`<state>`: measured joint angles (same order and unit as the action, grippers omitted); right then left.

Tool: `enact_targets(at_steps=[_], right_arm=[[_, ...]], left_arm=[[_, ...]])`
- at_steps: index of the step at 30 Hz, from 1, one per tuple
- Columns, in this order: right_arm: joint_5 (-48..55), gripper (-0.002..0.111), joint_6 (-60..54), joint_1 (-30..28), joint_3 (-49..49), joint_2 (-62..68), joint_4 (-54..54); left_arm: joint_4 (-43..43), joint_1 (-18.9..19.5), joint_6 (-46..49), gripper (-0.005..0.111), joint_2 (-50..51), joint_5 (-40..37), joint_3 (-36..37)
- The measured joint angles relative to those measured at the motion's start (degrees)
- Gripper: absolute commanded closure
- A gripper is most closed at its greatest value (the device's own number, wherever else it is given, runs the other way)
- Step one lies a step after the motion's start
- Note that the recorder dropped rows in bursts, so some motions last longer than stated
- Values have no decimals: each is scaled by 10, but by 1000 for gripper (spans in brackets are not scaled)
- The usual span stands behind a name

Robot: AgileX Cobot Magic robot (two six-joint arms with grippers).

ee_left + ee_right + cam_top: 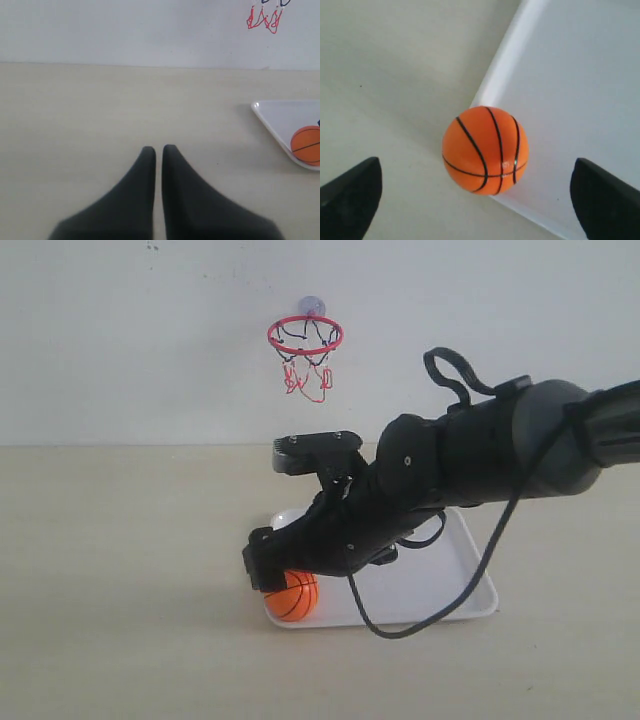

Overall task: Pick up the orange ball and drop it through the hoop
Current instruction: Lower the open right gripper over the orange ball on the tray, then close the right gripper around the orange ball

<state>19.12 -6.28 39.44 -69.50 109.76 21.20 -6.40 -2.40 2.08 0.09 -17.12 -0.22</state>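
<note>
The orange ball (292, 597) with black seams lies in the near left corner of the white tray (455, 585). My right gripper (283, 573) hangs just above it, open. In the right wrist view the ball (485, 150) sits between the two spread fingers, and neither touches it. The hoop (305, 337), a red ring with a dangling net, is fixed to the back wall above the tray. My left gripper (159, 148) is shut and empty over the bare table; from there the ball (306, 145) and the net (265, 18) show far off to one side.
The tray's raised rim (500, 70) runs right beside the ball. The right arm's black body and a looping cable (480, 570) cover much of the tray. Beige table stretches to the left and front of the tray.
</note>
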Motion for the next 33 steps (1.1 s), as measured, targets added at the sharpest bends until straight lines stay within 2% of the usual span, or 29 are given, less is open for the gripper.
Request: enact_targets(at_steps=[7, 20, 22, 24, 25, 26, 28, 29, 31, 33], right_arm=[[34, 14, 15, 0, -41, 29, 3], [28, 15, 25, 0, -61, 66, 5], [28, 23, 26, 0, -65, 70, 5], [28, 37, 34, 0, -67, 70, 5], [28, 48, 38, 0, -69, 70, 5], [28, 51, 43, 0, -69, 70, 5], [28, 45, 46, 0, -69, 70, 5], [28, 36, 46, 0, -69, 70, 5], [29, 26, 48, 0, -69, 70, 5], [29, 26, 48, 0, -69, 70, 5]], left_arm=[[0, 0, 0, 103, 0, 0, 0], [0, 0, 0, 103, 0, 0, 0], [0, 0, 0, 103, 0, 0, 0], [0, 0, 0, 103, 0, 0, 0], [0, 0, 0, 103, 0, 0, 0], [0, 0, 0, 103, 0, 0, 0], [0, 0, 0, 103, 0, 0, 0], [0, 0, 0, 103, 0, 0, 0], [0, 0, 0, 103, 0, 0, 0], [0, 0, 0, 103, 0, 0, 0]])
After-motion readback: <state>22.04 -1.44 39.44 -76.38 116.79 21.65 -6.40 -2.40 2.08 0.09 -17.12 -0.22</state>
